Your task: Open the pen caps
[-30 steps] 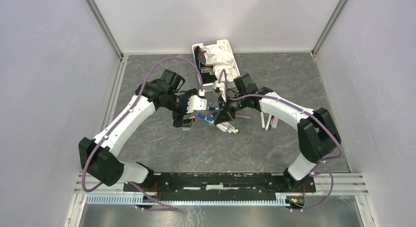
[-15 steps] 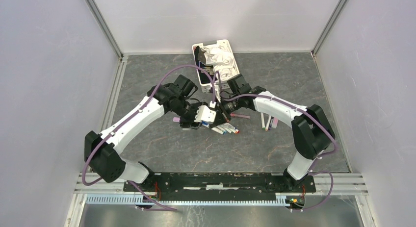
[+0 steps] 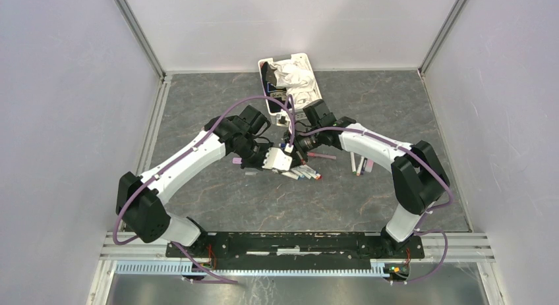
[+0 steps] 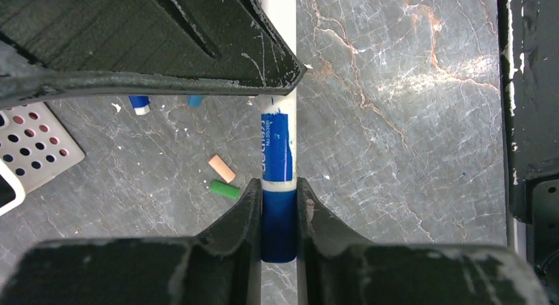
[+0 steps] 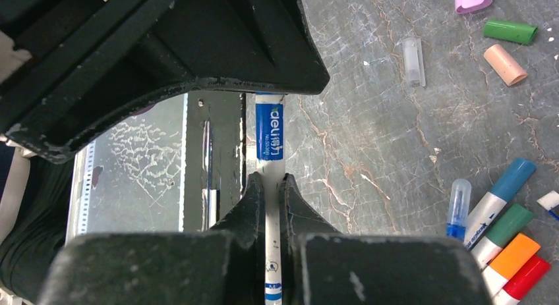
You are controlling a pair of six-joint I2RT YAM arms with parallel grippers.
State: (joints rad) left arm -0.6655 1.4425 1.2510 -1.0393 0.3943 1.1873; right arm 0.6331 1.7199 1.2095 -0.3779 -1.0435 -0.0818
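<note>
One pen is held between both grippers above the table. In the left wrist view my left gripper (image 4: 278, 186) is shut on its dark blue pen cap (image 4: 277, 229), and the blue-and-white barrel (image 4: 277, 143) runs on into the right gripper's jaws. From the right wrist, my right gripper (image 5: 271, 183) is shut on the white barrel (image 5: 269, 137). Seen from above, the left gripper (image 3: 283, 155) and right gripper (image 3: 294, 145) meet tip to tip. More capped pens (image 5: 504, 242) lie in a row. Loose green (image 5: 509, 31) and peach (image 5: 505, 64) caps lie apart.
A white slotted basket (image 3: 314, 87) with crumpled white material stands at the back of the table. Four more pens (image 3: 361, 163) lie to the right, and a purplish one (image 3: 323, 156) just behind the row. A pink cap (image 3: 236, 160) lies left of the grippers.
My left arm has shifted slightly beside the right gripper, and its jaws have closed from wide open onto the blue cap. The right gripper has kept its grip on the barrel.
</note>
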